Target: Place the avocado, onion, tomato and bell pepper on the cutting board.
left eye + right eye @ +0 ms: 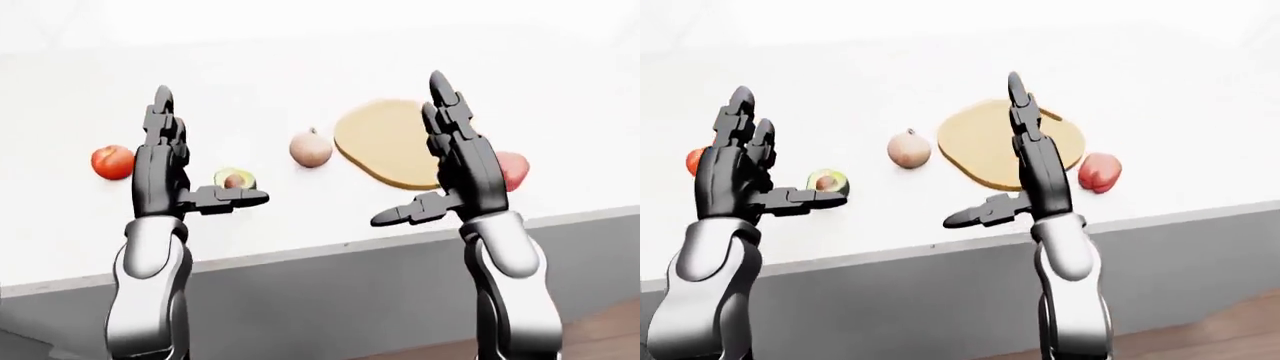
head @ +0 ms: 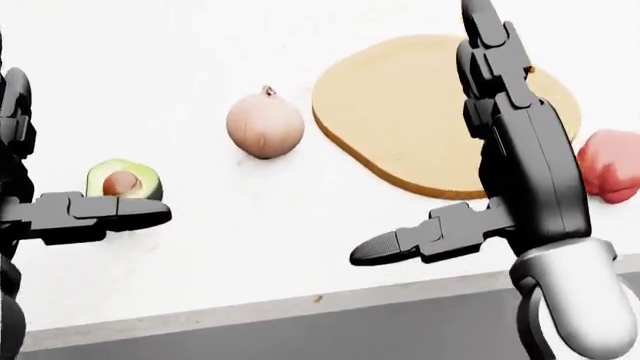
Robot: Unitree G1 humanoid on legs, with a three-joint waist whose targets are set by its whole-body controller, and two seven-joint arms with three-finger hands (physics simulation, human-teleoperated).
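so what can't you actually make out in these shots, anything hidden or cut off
- Red bell pepper: clear in the right-eye view; in the left-eye view the black right hand covers only its left edge, and the head view's right edge crops it.
- Red round tomato: outside the head view; half hidden behind the left hand in the right-eye view.
- Tan oval wooden cutting board: its right part sits behind the right hand in the head view.

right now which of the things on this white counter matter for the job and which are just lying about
For the job:
halved green avocado
round pale onion
round red tomato
red bell pepper
tan oval cutting board

Just lying about:
nothing else shows on the white counter
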